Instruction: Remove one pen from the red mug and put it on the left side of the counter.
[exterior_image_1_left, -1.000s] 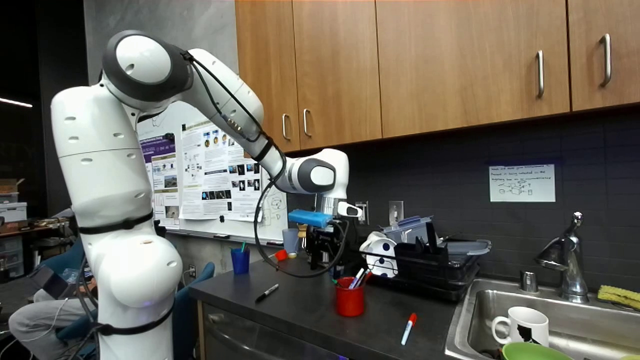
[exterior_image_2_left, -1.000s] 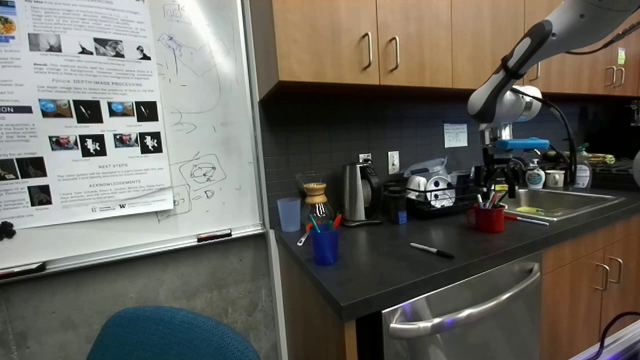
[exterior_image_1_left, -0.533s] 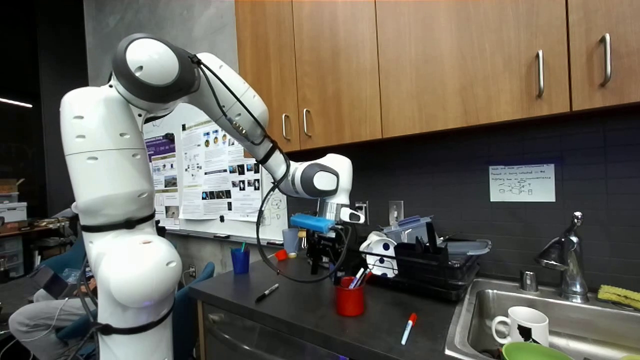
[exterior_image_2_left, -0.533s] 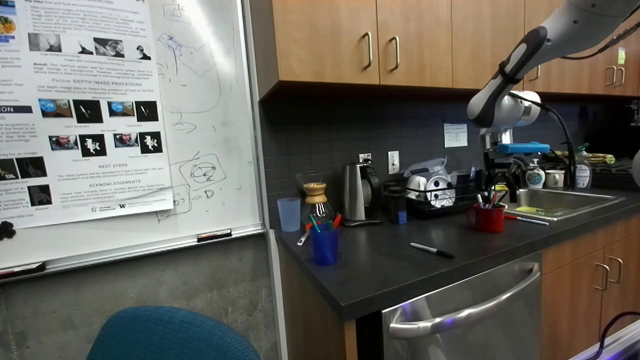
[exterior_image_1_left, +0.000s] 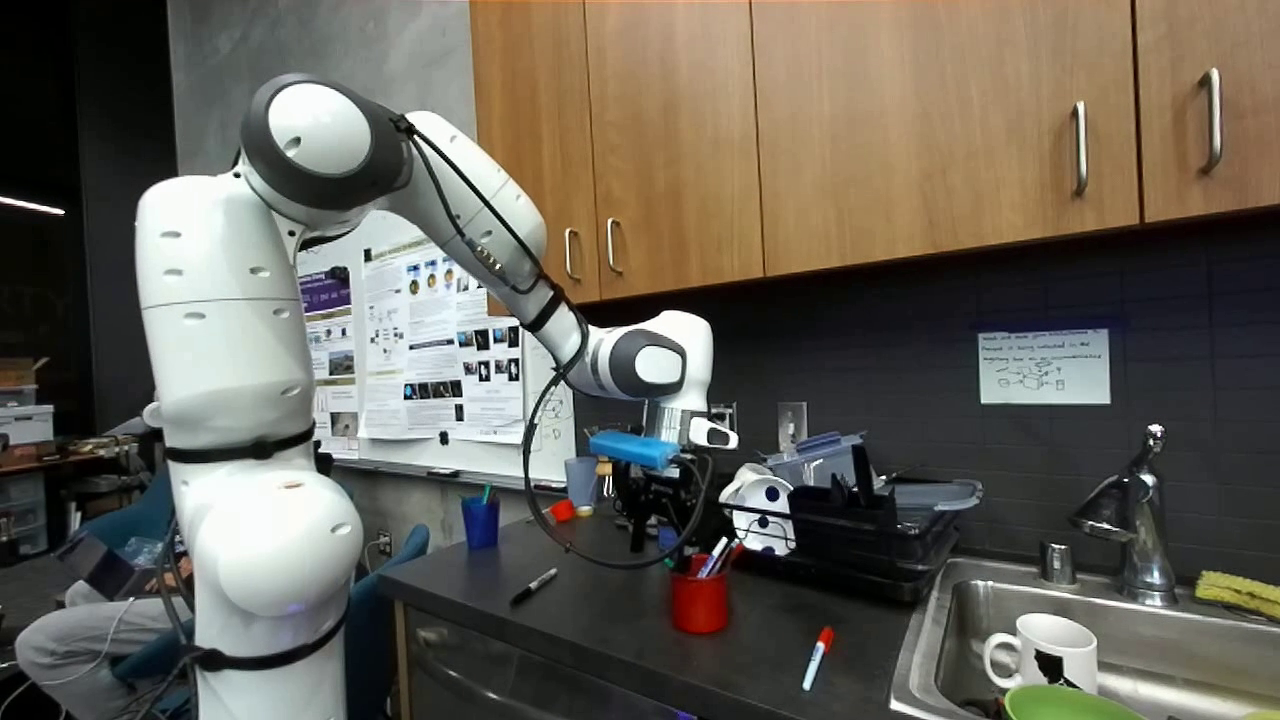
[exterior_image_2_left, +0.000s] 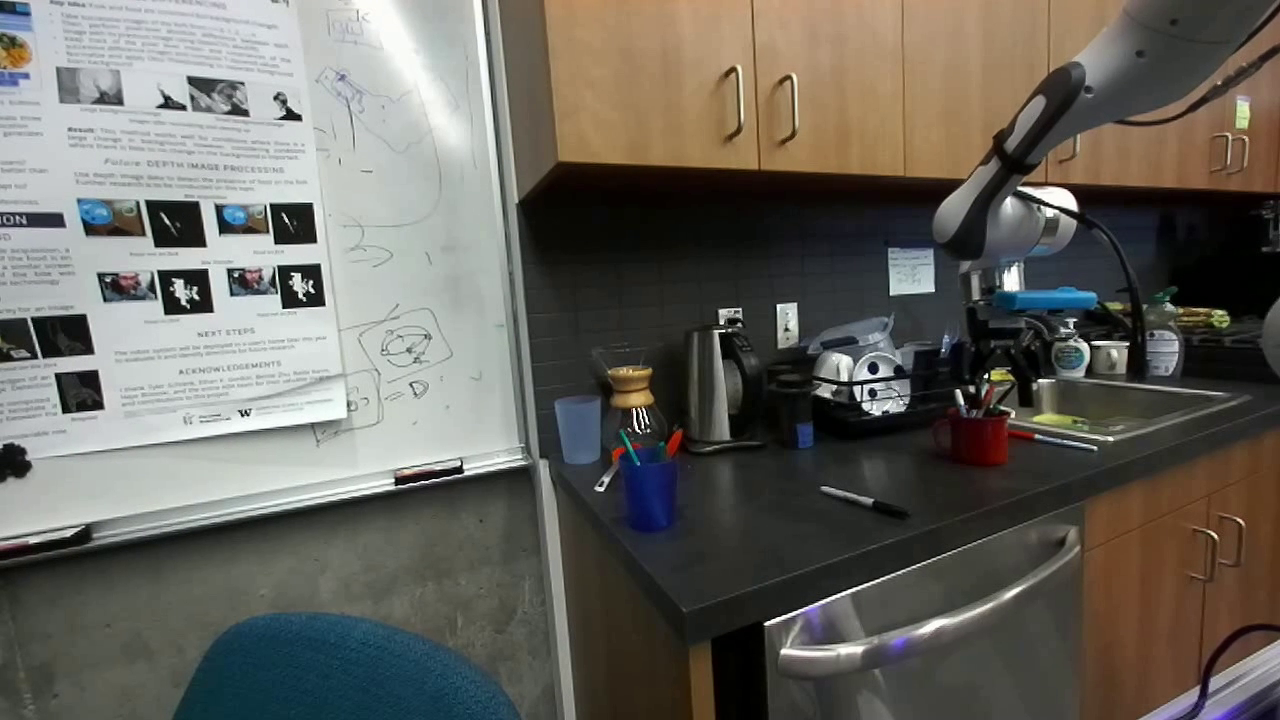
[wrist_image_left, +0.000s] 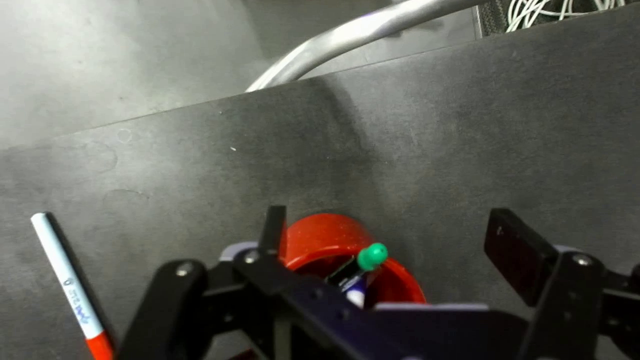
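Observation:
The red mug (exterior_image_1_left: 700, 601) stands upright on the dark grey counter (exterior_image_1_left: 600, 630) and holds several pens; it also shows in an exterior view (exterior_image_2_left: 978, 440) and in the wrist view (wrist_image_left: 325, 234). In the wrist view a dark pen (wrist_image_left: 345, 271) with a green end leans out of the mug; its lower part is hidden by the gripper. My gripper (wrist_image_left: 394, 242) is open and empty, above the mug and pens. The green end shows between the fingers, nearer the left one. In an exterior view the gripper (exterior_image_2_left: 998, 388) hangs just above the pens, pointing down.
A black-capped marker (exterior_image_2_left: 865, 501) lies left of the mug; a red-capped marker (exterior_image_1_left: 818, 658) lies right of it. A dish rack (exterior_image_1_left: 850, 540), kettle (exterior_image_2_left: 712, 385) and blue cup (exterior_image_2_left: 650, 490) stand on the counter. The sink (exterior_image_1_left: 935, 640) is at the right.
My gripper has come down a little and shifted slightly toward the right in an exterior view, closer to the pens. The mug and markers have not moved.

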